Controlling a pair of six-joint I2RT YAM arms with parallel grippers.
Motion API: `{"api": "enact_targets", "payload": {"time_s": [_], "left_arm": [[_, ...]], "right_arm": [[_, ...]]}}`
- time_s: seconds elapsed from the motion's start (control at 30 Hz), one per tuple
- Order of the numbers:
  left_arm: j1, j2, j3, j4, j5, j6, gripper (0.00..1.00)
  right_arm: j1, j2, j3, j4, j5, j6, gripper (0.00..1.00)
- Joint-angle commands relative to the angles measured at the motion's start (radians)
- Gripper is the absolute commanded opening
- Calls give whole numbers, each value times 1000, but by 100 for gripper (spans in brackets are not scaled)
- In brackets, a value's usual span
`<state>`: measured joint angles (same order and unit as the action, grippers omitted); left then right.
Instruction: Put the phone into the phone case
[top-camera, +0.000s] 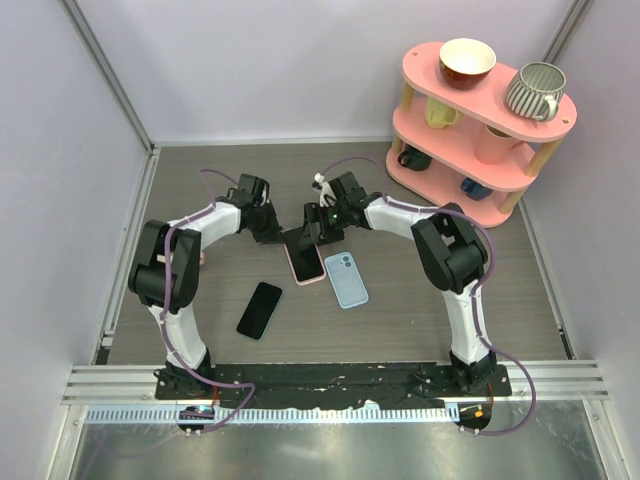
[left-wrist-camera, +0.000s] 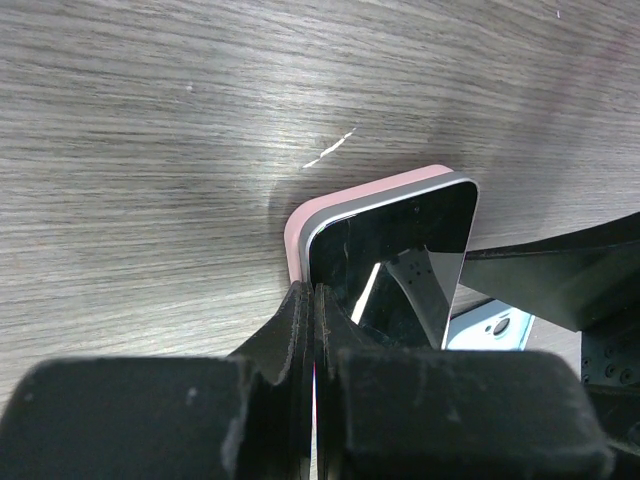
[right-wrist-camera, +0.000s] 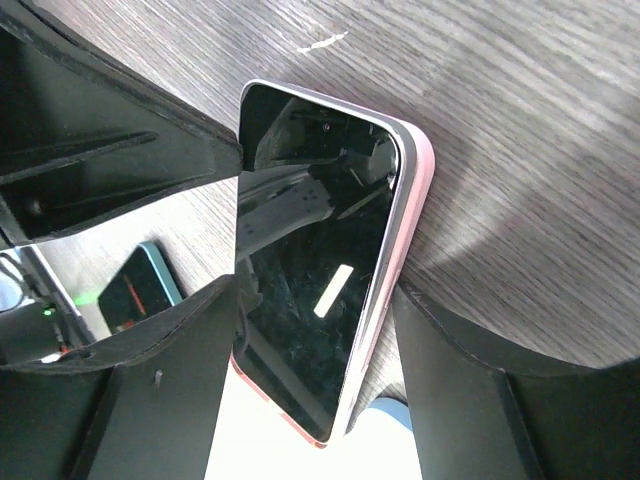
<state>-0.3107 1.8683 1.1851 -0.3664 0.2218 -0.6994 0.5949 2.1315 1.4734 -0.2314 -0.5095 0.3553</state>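
A black-screened phone (top-camera: 303, 258) (left-wrist-camera: 400, 250) (right-wrist-camera: 310, 270) lies face up in a pink phone case (top-camera: 306, 281) (left-wrist-camera: 295, 235) (right-wrist-camera: 420, 190) at mid-table. Its silver rim still shows above the case's edge. My right gripper (top-camera: 312, 232) (right-wrist-camera: 318, 290) is part open above the phone. My left gripper (top-camera: 272, 232) (left-wrist-camera: 313, 292) is shut with nothing between its fingers. Its tips rest at the phone's edge, by the pink case's corner.
A light blue phone case (top-camera: 346, 279) (left-wrist-camera: 490, 328) lies just right of the pink one. A second black phone (top-camera: 260, 310) (right-wrist-camera: 140, 290) lies nearer the left arm's base. A pink shelf (top-camera: 480, 140) with mugs and a bowl stands at the back right.
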Motion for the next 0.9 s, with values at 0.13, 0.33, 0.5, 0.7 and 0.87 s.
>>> {"api": "enact_targets", "payload": {"time_s": [0.13, 0.33, 0.5, 0.7, 0.87], "left_arm": [[-22, 46, -76, 23, -16, -23, 0], [-25, 40, -93, 32, -9, -31, 0], [-25, 38, -100, 49, 4, -41, 0], [-25, 25, -108, 50, 5, -37, 0], [-25, 11, -107, 46, 8, -31, 0]], "right_arm": [[-1, 42, -10, 262, -204, 177, 65], [-3, 36, -56, 440, -291, 280, 64], [-4, 48, -71, 532, -320, 359, 64], [-10, 35, -73, 377, -196, 281, 57], [-33, 4, -131, 365, -172, 240, 24]]}}
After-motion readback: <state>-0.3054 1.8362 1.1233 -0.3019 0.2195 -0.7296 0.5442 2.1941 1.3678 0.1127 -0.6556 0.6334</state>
